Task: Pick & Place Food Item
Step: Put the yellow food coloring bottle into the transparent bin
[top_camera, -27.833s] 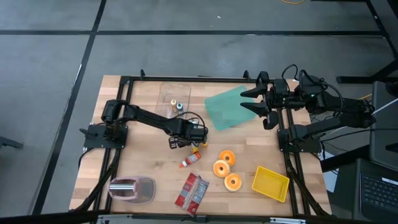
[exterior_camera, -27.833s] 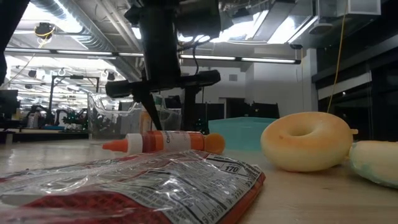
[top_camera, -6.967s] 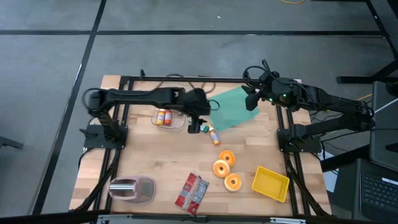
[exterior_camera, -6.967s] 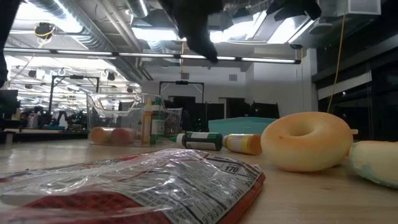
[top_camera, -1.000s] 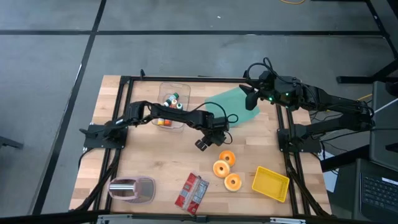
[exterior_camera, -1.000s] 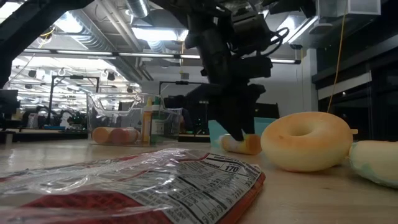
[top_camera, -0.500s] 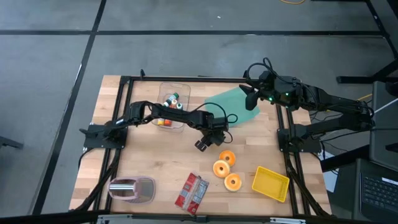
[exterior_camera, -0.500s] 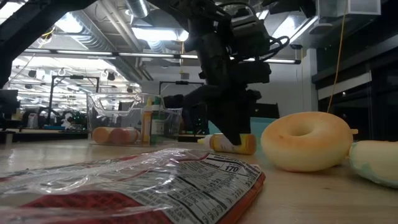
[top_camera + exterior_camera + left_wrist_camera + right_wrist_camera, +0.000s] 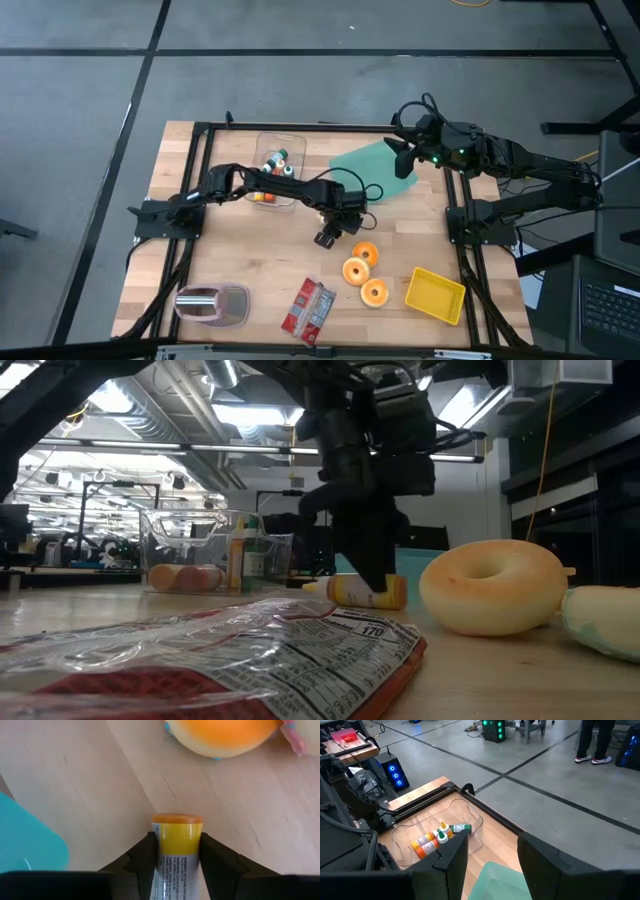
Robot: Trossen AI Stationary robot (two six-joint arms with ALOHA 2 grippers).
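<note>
Near the centre of the high view, the left gripper (image 9: 329, 236) is clamped on a small yellow bottle (image 9: 176, 851), its two dark fingers (image 9: 141, 861) pressed against the smooth cylindrical sides. The bottle has an orange flat base and a printed label, and in the low view it lies on its side on the pale, grained wooden table (image 9: 240, 260), just left of a glossy ring-shaped doughnut (image 9: 494, 585). Three such orange doughnuts (image 9: 363, 271) sit lower right of the gripper in the high view, with a square yellow tray (image 9: 436, 294) further right. A clear, rounded plastic container (image 9: 279, 170) holding several small bottles stands in the upper middle of the table, and a teal tray (image 9: 370, 170) lies to its right. At the lower centre is a crinkled red foil packet (image 9: 308, 309), shiny and wrinkled in the low view's foreground, and at the lower left a rounded pinkish lidded tub (image 9: 212, 303). The right gripper (image 9: 404, 160) waits above the teal tray in the upper right, its fingers apart and empty.
</note>
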